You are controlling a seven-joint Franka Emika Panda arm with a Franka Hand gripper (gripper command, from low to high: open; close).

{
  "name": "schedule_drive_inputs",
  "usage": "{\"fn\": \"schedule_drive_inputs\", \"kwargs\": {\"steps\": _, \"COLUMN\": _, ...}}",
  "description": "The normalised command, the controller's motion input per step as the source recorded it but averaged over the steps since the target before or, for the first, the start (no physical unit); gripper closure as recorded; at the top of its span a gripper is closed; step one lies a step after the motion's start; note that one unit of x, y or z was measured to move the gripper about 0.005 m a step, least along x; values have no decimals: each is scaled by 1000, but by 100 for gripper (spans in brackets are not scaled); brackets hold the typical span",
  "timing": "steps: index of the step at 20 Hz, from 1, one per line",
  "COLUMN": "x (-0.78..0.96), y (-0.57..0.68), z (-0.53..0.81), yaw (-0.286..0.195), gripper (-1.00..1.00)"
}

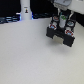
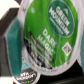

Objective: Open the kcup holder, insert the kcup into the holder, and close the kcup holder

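End effector [image 1: 63, 19] low over kcup holder [image 1: 61, 34]

A white bottle-shaped thing [image 1: 25, 11] stood upright at the back of the pale tabletop [image 1: 30, 55], toward the exterior view's left. Behind it was a dark backdrop [image 1: 10, 7], too blurry to make out.

wrist view: the kcup [image 2: 50, 35] lid's green foil reads "green mountain", then "dark magic" below; smaller print too blurred to read.
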Motion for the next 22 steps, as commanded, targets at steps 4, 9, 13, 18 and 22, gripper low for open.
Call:
{"fn": "schedule_drive_inputs", "kwargs": {"steps": 4, "x": 0, "y": -6, "z": -326, "yaw": 0, "gripper": 100}}
{"fn": "schedule_drive_inputs", "kwargs": {"steps": 9, "x": 86, "y": 103, "z": -223, "yaw": 5, "gripper": 100}}
{"fn": "schedule_drive_inputs", "kwargs": {"steps": 13, "x": 166, "y": 173, "z": -11, "yaw": 54, "gripper": -100}}
{"fn": "schedule_drive_inputs", "kwargs": {"steps": 18, "x": 158, "y": 78, "z": 86, "yaw": 94, "gripper": -100}}
{"fn": "schedule_drive_inputs", "kwargs": {"steps": 22, "x": 166, "y": -21, "z": 214, "yaw": 106, "gripper": -100}}
